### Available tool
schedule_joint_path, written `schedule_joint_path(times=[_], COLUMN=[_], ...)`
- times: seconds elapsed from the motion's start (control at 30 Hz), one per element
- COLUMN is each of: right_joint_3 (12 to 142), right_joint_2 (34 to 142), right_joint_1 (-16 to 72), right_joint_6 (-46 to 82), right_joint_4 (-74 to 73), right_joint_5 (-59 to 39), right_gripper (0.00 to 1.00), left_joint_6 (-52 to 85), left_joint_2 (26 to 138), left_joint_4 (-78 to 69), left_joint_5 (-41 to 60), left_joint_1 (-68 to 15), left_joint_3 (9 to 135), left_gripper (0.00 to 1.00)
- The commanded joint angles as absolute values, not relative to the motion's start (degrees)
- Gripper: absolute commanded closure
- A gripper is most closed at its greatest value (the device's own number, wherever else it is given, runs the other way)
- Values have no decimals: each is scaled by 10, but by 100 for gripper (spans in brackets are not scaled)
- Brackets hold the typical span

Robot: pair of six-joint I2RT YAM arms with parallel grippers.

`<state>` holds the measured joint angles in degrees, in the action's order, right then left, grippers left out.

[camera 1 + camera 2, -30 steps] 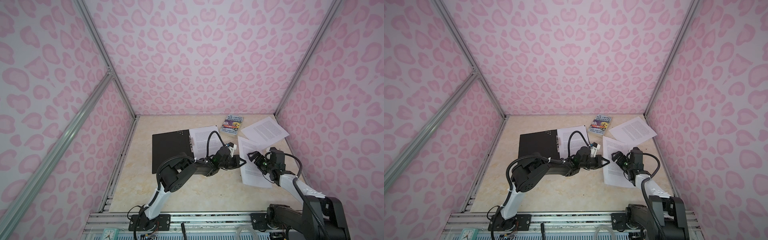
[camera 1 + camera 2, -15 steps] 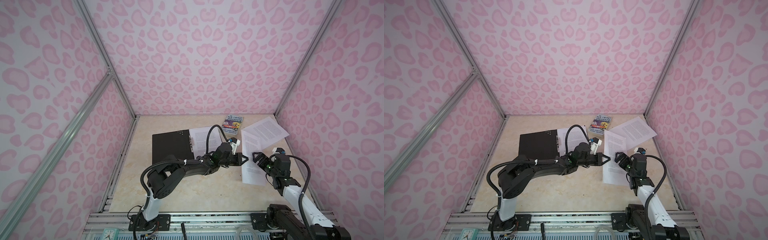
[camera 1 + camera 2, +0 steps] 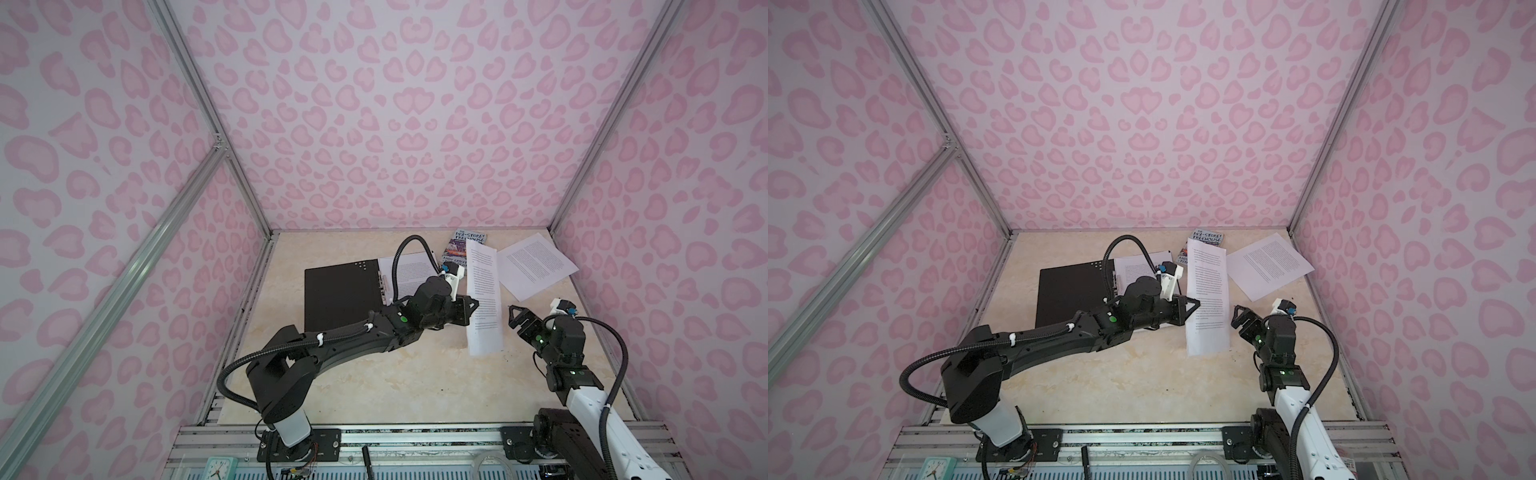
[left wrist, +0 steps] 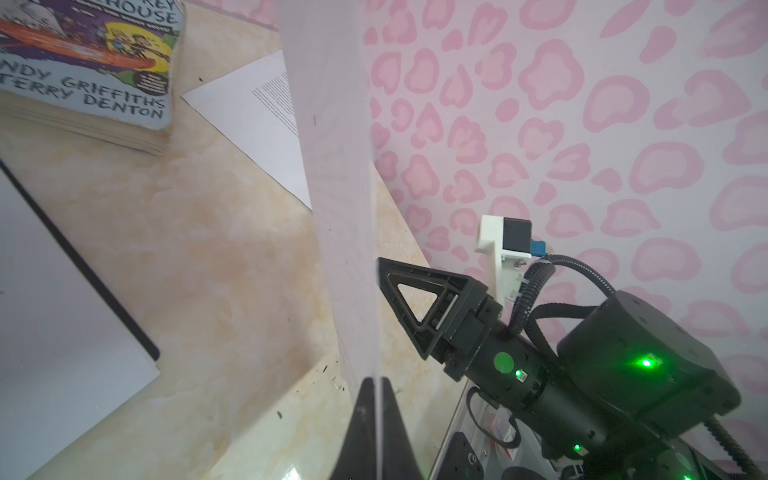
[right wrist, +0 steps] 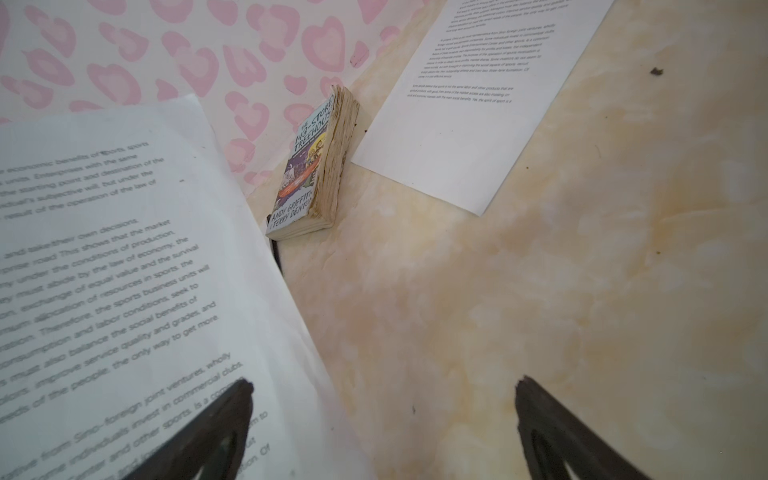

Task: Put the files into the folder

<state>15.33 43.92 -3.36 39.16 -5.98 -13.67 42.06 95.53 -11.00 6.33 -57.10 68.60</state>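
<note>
Left wrist view shows my left gripper [image 4: 376, 388] pinched shut on the edge of a printed sheet [image 4: 332, 166] from the files, which stands almost upright above the table [image 4: 208, 249]. In a top view the right gripper [image 3: 515, 318] is wide open just beside it, holding nothing. The folder [image 3: 340, 295] lies open, black side up, to the left, with a filed sheet [image 3: 409, 270] already on its right half. I should carry the paper over low and slowly, lay it flat there, and only then release. A loose sheet [image 3: 536, 266] lies near the far corner.
</note>
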Motion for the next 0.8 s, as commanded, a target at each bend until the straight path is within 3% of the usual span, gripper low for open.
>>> schedule_joint_path(times=[0.0, 0.23, 0.5, 0.67, 0.77], right_joint_3=[151, 164, 191, 224, 252], right_joint_2=[442, 466, 531, 584, 617], right_joint_1=[-21, 31, 80, 129, 152], right_joint_6=[379, 352, 330, 297, 270], right_joint_4=[-100, -111, -126, -125, -111], right_joint_5=[-146, -127, -140, -159, -186], right_gripper=[2, 2, 2, 2, 2], left_joint_6=[391, 421, 443, 433, 424], left_joint_2=[912, 816, 691, 726, 788], left_joint_4=[-60, 16, 13, -9, -25], left_joint_5=[-1, -11, 132, 248, 283], left_joint_1=[-571, -519, -344, -221, -189], left_joint_3=[675, 609, 448, 408, 418], left_gripper=[96, 96, 96, 96, 96])
